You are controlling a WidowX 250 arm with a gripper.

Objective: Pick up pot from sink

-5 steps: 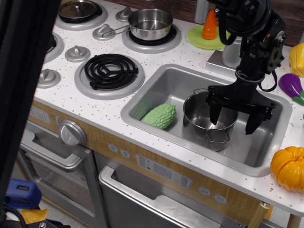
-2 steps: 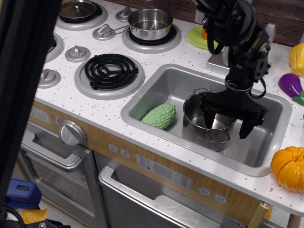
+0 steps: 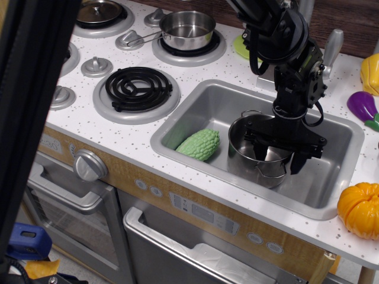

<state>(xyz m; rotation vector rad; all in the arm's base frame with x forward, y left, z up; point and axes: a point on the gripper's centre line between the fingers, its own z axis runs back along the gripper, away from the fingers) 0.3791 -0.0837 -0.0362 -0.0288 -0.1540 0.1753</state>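
gripper [image 3: 272, 155] has shifted slightly left and dropped over the last second, still over the right half of the pot. pot [image 3: 251, 160] hasn't budged: upright on the floor of the sink [image 3: 331, 177], right of centre, one wire loop handle facing the front wall, the other at the back.

fingers [image 3: 298, 161] are spread wide, gripping nothing. left one sits inside or just over the pot's opening, right one hangs at or just outside the right rim. can't tell from this angle if either touches steel.

read: approach is nearly done, looks like a rim pinch on the right wall is being lined up. no grasp yet, no lift.

risk is the thin shiny wall, a shallow pinch could slip or tip the pot.

around it: green bumpy gourd [image 3: 199, 145] lies left of the pot in the same basin, close but apart. saucepan [image 3: 186, 29] sits on the back burner, orange pumpkin [image 3: 360, 210] on the tabletop [image 3: 237, 65] to the right, purple eggplant [image 3: 362, 106] behind that.
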